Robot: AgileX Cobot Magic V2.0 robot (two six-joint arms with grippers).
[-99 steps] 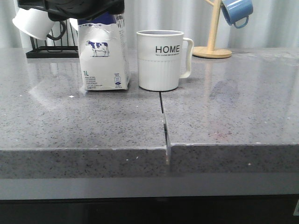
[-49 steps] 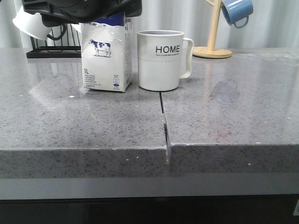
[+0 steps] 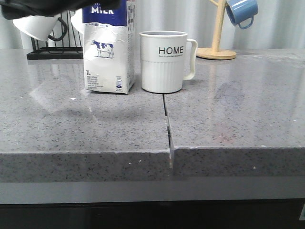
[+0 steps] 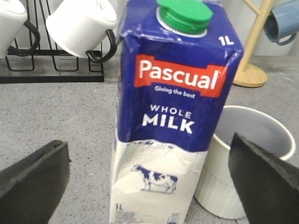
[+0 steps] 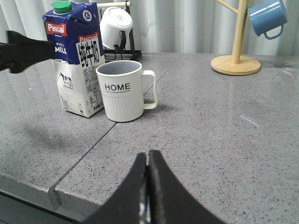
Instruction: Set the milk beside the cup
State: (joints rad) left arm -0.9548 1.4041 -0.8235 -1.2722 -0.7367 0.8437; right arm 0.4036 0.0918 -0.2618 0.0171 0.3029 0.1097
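Observation:
The milk [image 3: 108, 57], a white carton with a dark blue top and a cow picture, stands upright on the grey countertop, just left of the cup [image 3: 163, 62] and almost touching it. The cup is a white ribbed mug lettered "HOME", handle to the right. My left gripper [image 3: 47, 5] is open and raised at the top left. In the left wrist view its gripper [image 4: 148, 142] has both fingers wide apart, clear of the milk [image 4: 177, 116] and the cup [image 4: 247, 154]. My right gripper [image 5: 148, 161] is shut and empty, raised over the counter in front of the cup [image 5: 122, 93] and the milk [image 5: 74, 65].
A black wire rack [image 3: 52, 51] with small white mugs [image 3: 33, 25] stands behind the milk. A wooden mug tree [image 3: 218, 45] holding a blue mug [image 3: 242, 12] is at the back right. A seam [image 3: 167, 126] runs from the cup to the counter's front edge.
The carton shifted slightly right toward the cup and straightened. My left gripper then drew back from it, uncovering its blue top. The cup has not moved.

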